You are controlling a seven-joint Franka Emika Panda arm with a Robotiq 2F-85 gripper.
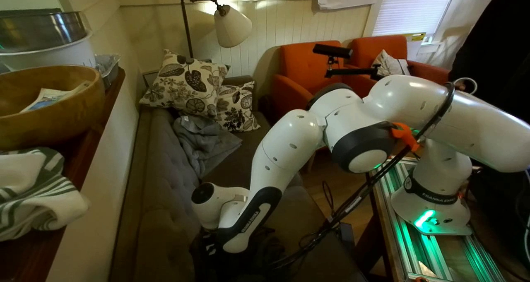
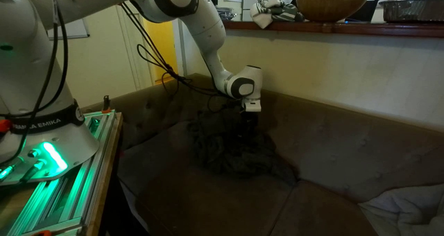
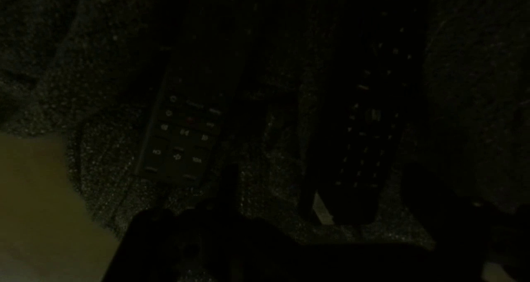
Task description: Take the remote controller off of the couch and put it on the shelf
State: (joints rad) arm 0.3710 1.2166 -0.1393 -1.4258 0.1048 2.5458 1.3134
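Two dark remote controllers show in the very dark wrist view, a left one [image 3: 182, 137] and a right one [image 3: 360, 149]. Both lie on rumpled grey cloth; both are hidden in the exterior views. My gripper [image 3: 323, 178] is open, its fingertips on either side of the right remote's lower end with gaps visible. In an exterior view the gripper [image 2: 248, 125] points down at the dark cloth on the grey-brown couch [image 2: 208, 204]. The couch also shows in an exterior view [image 1: 143, 215]. The shelf [image 2: 347, 28], a red-brown ledge above a pale wall, runs behind the couch and shows [image 1: 85, 170].
The shelf carries a wooden bowl [image 1: 49, 108], a striped towel [image 1: 37, 195] and a foil tray [image 2: 412, 10]. Patterned pillows [image 1: 190, 81] and a grey blanket [image 1: 205, 139] lie on the couch. Cables [image 2: 149, 38] hang along the arm. A lamp [image 1: 232, 25] stands at the far end.
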